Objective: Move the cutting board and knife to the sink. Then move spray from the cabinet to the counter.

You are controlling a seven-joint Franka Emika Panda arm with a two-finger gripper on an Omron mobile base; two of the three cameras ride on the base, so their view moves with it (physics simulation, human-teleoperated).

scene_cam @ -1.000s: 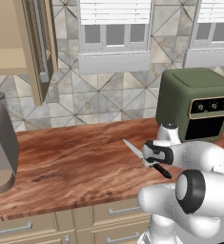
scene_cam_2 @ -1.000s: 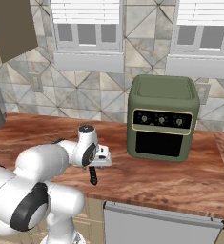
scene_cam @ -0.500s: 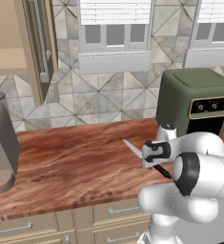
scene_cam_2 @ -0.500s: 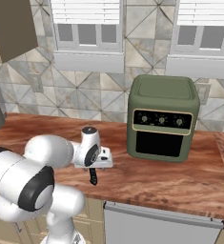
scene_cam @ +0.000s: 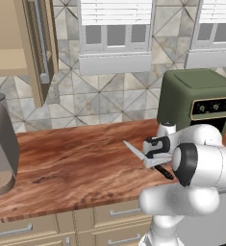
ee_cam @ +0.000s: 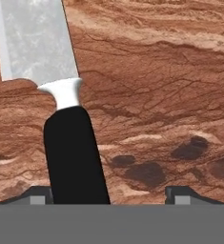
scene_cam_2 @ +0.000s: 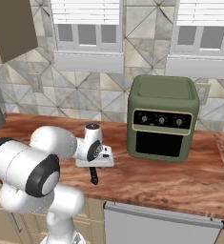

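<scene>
Black-handled knife (ee_cam: 75, 152) lies on the counter (scene_cam: 76, 163) between the gripper (ee_cam: 108, 194)'s wide-open jaws, nearer one tip, ungripped. Sink trips and spray remain.

One knife (ee_cam: 66, 119); one oven (scene_cam_2: 163, 119)

**Hidden and cut off**

The hand covers the middle of the knife (scene_cam: 148, 159) in both base views. In the hand view its blade runs off the top edge. Whether the jaws touch the handle cannot be told.
</scene>
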